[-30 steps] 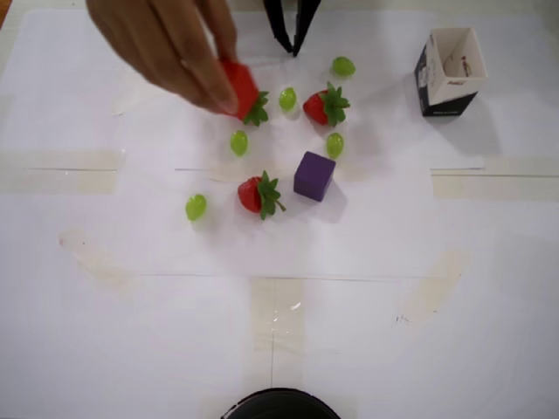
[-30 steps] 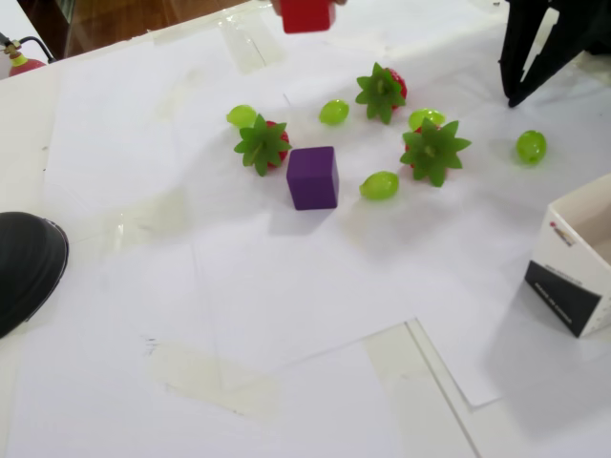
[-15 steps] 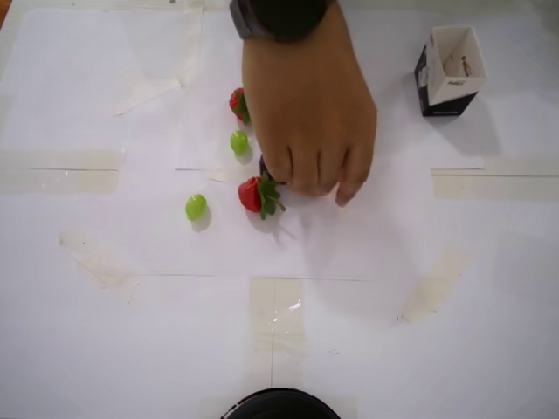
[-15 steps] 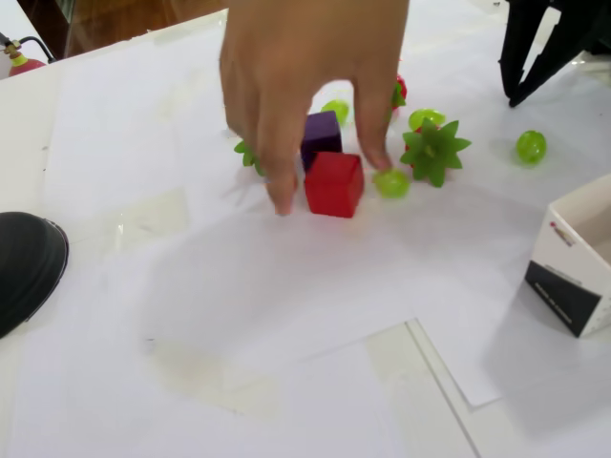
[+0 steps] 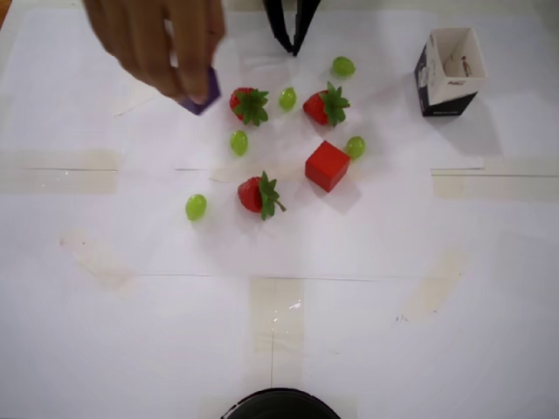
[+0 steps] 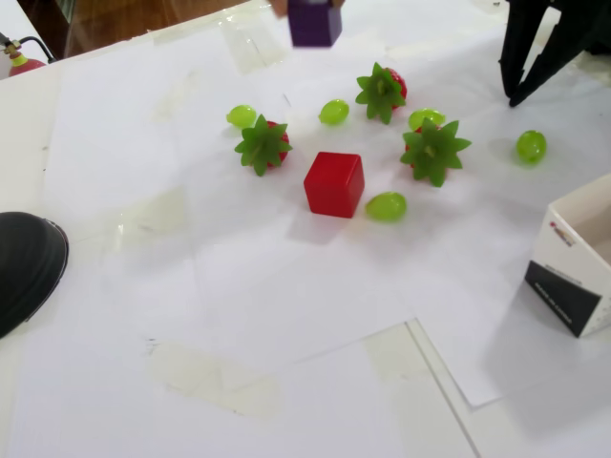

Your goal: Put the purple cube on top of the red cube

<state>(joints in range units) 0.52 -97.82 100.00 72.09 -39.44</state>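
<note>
a hand [image 5: 153, 39] lifts the purple cube [image 6: 314, 22]; the tool's [image 5: 293, 48] grip state is unclear.

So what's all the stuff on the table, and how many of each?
red cube: one, red, on the paper mid-table, a grape touching its side
purple cube: one, dark purple, held up in the hand, far side
strawberries: three, red with green leaves, around the red cube
grapes: five, green, scattered among the strawberries
box: one, white and black, open top, right side in the overhead view
black round thing: one, at the table's edge
gripper: one, black, far edge, empty
hand: one, a person's, holding the purple cube
</note>
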